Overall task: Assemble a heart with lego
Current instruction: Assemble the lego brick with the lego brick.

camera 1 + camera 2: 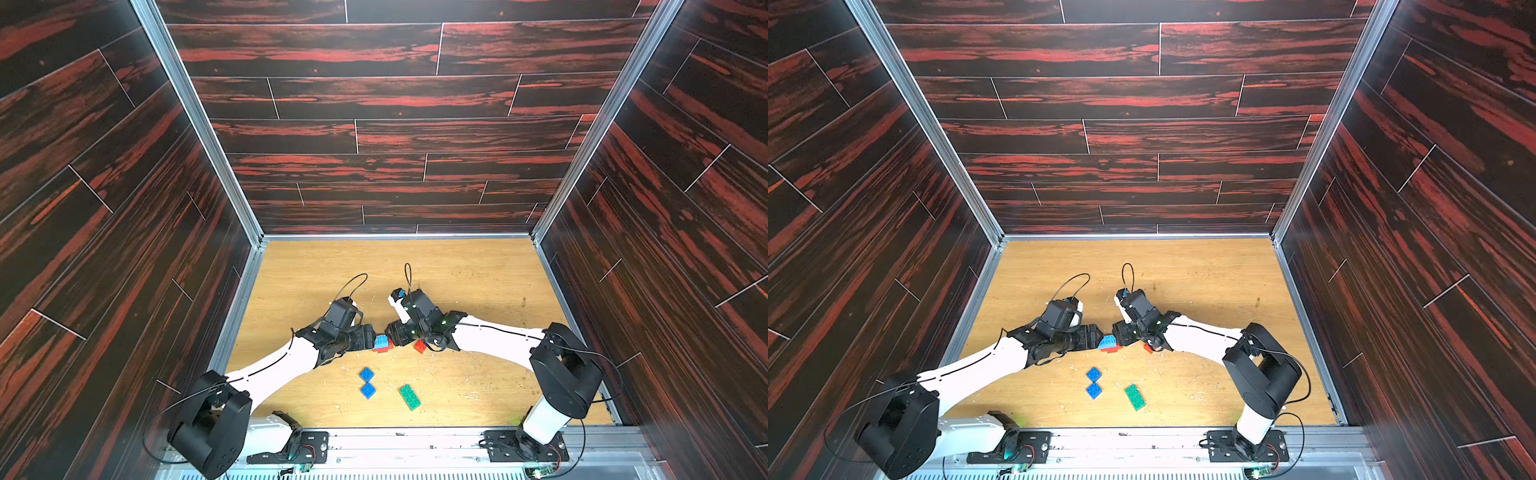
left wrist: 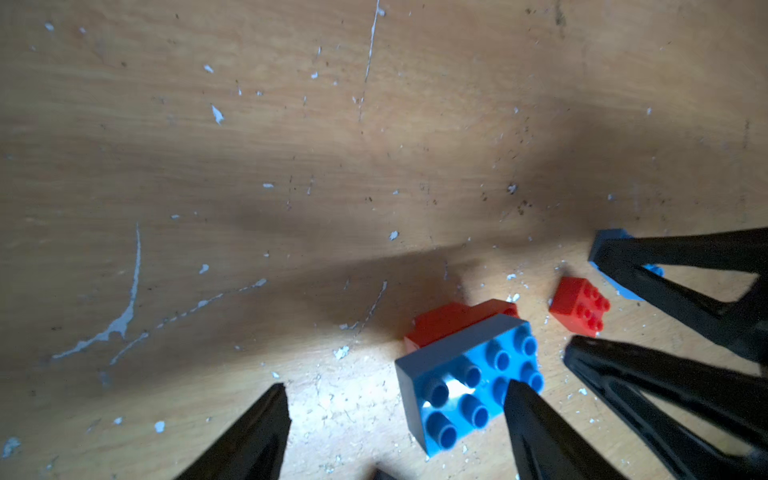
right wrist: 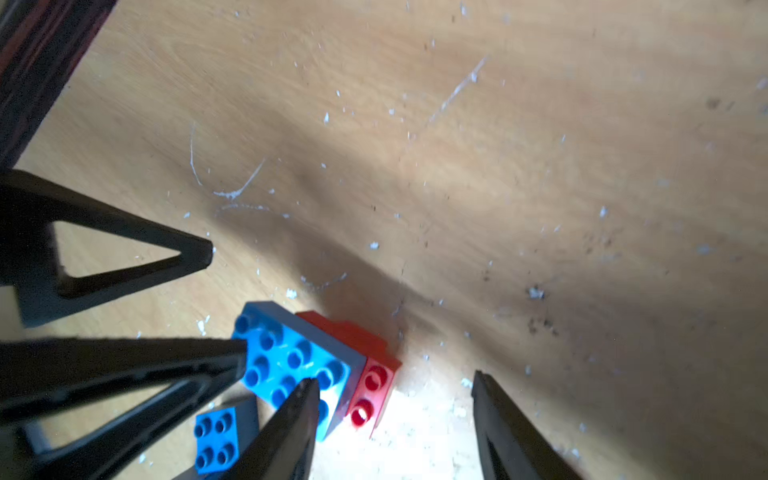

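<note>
A light wood-grain table (image 1: 457, 270) lies inside three walls of dark red-and-black wood-grain wall panels (image 1: 374, 104), joined at the corners by an aluminium frame (image 1: 195, 116). A metal rail (image 1: 415, 444) runs along the near edge. In the left wrist view, pale scratches (image 2: 124, 316) and white flecks (image 2: 217, 114) mark the table.

open tabletop (image 1: 457, 270) behind, loose bricks (image 1: 409, 397) in front

i have the left arm (image 1: 282, 365) and right arm (image 1: 494, 340) both stretched inward and down low, wrists bent so the grippers face each other tip to tip, close but not touching. the left gripper (image 2: 397, 403) stands with jaws spread wide; the right gripper (image 3: 392, 382) is parted too, a little narrower.
</note>
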`<action>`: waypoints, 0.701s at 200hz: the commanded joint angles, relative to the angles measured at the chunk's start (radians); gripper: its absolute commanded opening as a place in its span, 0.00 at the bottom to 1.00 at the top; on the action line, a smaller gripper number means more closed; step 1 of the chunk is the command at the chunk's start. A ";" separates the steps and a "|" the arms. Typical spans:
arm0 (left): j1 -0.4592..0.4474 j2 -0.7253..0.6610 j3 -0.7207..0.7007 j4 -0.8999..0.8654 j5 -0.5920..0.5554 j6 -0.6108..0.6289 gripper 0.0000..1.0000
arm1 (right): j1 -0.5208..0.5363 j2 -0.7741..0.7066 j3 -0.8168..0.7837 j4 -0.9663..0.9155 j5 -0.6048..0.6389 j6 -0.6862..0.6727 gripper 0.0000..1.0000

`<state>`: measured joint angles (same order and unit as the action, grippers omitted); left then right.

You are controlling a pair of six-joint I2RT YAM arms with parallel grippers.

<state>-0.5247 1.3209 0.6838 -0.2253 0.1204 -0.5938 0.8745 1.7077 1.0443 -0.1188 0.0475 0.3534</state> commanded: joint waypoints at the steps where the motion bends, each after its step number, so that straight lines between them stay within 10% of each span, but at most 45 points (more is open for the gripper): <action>1: -0.004 0.015 0.034 -0.032 0.009 0.014 0.85 | 0.001 0.021 0.010 -0.038 -0.023 0.029 0.63; 140: -0.005 0.048 0.038 -0.038 -0.005 -0.013 0.84 | 0.003 0.048 0.067 -0.084 -0.014 0.016 0.63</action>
<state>-0.5247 1.3849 0.7246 -0.2493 0.1219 -0.5976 0.8745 1.7634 1.0912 -0.1696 0.0254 0.3740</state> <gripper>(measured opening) 0.839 0.630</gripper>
